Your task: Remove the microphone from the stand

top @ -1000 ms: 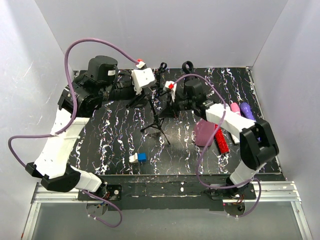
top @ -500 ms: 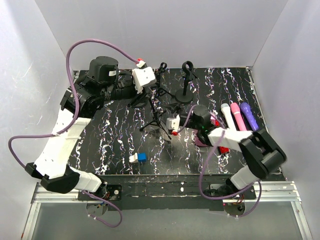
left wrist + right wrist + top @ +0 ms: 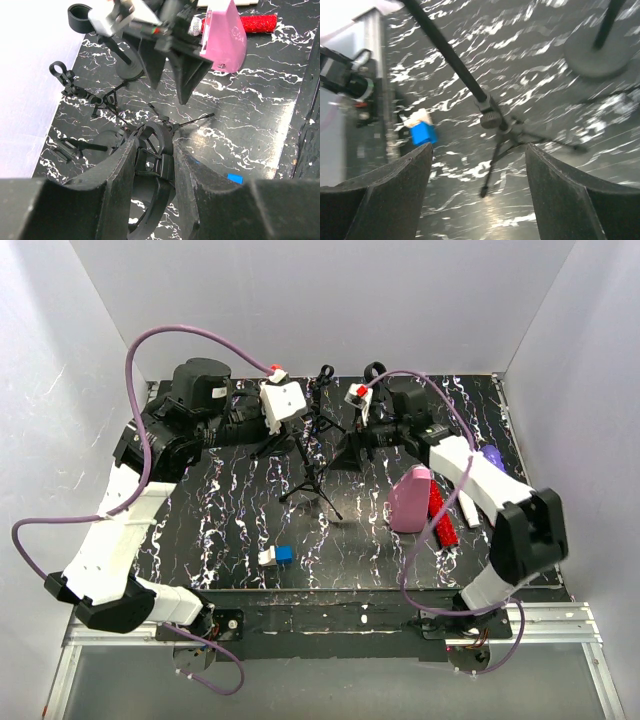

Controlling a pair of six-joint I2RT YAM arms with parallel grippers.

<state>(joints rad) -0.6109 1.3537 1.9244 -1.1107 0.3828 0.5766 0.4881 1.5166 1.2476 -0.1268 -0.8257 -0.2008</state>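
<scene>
Black tripod stand [image 3: 490, 118], thin legs splayed — upright

No lettering, label or number is legible — on anything.

A pink bag [image 3: 410, 500] stands near the black tripod stand [image 3: 316, 472].

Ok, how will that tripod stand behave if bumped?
The tripod stand looks tall on thin legs, so likely tippy. Probably light, apt to slide on the glossy table. The left end effector gripping its top should steady it.
</scene>
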